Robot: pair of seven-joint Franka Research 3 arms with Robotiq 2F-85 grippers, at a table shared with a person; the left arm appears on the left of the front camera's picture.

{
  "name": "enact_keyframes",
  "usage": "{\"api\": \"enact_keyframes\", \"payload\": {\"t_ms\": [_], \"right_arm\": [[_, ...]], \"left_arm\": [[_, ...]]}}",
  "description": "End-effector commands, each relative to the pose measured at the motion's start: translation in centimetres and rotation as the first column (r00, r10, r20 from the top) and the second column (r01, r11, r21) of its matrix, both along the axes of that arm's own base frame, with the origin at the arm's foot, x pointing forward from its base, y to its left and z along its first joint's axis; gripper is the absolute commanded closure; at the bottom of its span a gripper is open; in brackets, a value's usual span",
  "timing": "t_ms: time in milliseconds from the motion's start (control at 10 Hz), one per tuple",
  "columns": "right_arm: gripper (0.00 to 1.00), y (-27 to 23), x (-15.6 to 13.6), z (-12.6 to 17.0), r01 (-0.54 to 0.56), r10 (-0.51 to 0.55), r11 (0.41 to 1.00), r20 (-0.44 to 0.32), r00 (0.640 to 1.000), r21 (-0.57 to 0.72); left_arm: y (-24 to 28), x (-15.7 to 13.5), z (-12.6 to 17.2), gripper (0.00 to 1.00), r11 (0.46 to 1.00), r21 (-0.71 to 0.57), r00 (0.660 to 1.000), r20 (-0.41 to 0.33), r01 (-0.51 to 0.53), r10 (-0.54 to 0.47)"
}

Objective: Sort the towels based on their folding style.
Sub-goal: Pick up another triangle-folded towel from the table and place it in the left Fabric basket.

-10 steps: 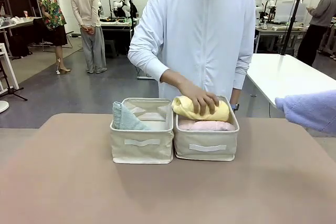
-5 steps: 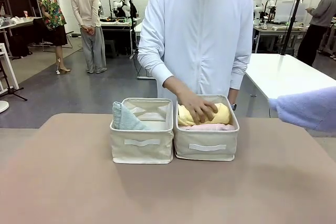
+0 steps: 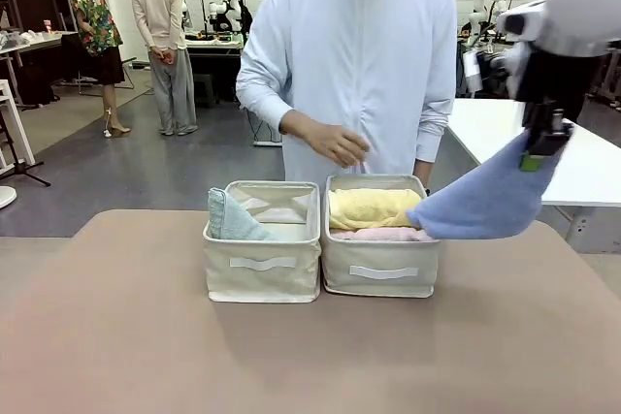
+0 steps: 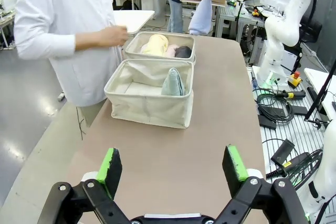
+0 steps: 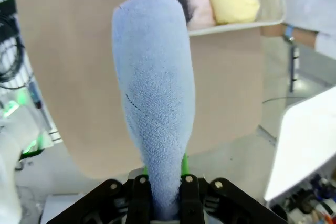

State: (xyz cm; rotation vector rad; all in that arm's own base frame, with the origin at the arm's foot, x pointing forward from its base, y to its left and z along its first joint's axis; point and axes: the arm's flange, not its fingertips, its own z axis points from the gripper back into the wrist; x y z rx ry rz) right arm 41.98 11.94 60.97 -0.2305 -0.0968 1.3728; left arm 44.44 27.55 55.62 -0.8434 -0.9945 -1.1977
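My left gripper (image 4: 172,164) hangs over bare table on my side with its jaws spread wide and nothing between them. Ahead, the left bin (image 3: 262,264) holds the pale green-grey cone (image 3: 231,219) against its left wall. The right bin (image 3: 381,275), touching it, carries the yellow roll (image 3: 374,207) next to the pink roll (image 3: 383,234), with a dark grey roll (image 4: 182,52) beside them. The person's hand (image 3: 335,143) hovers above the seam between the bins. Further right, the periwinkle cone (image 3: 480,201) slants down with its broad end at the right bin's right-hand rim, and my right gripper (image 3: 537,147) is clamped on its narrow end. My worry is the crossing. By its fold this cone belongs with the green-grey one, so I must carry it over the rolls and under that hand. Too low and the drooping end snags the yellow roll; too fast and I clip the fingers. A pinch on the tip alone could also let the fold slump open or slip out over the wrong bin.
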Motion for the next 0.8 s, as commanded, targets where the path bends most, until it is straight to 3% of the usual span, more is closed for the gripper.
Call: {"api": "enact_keyframes", "payload": {"t_ms": [0,100,600,700], "right_arm": [[0.82,-1.2,0.1,2.0,-0.003,0.002,1.000,-0.039,0.999,-0.016],[0.82,0.0,0.0,0.0,0.000,0.000,1.000,0.000,1.000,0.000],[0.82,0.2,0.5,0.5,0.002,-0.003,1.000,-0.016,1.000,-0.022],[0.82,2.7,0.9,0.7,-0.060,0.060,0.997,-0.009,0.998,-0.039]], "left_arm": [[-0.1,-0.4,0.0,0.00,1.000,0.016,1.000,-0.008,-0.001,0.001],[-0.1,-0.4,0.0,0.00,1.000,0.016,1.000,-0.008,-0.001,0.001],[-0.1,-0.4,0.0,0.00,1.000,0.016,1.000,-0.008,-0.001,0.001],[-0.1,-0.4,0.0,0.00,1.000,0.016,1.000,-0.008,-0.001,0.001]]}}
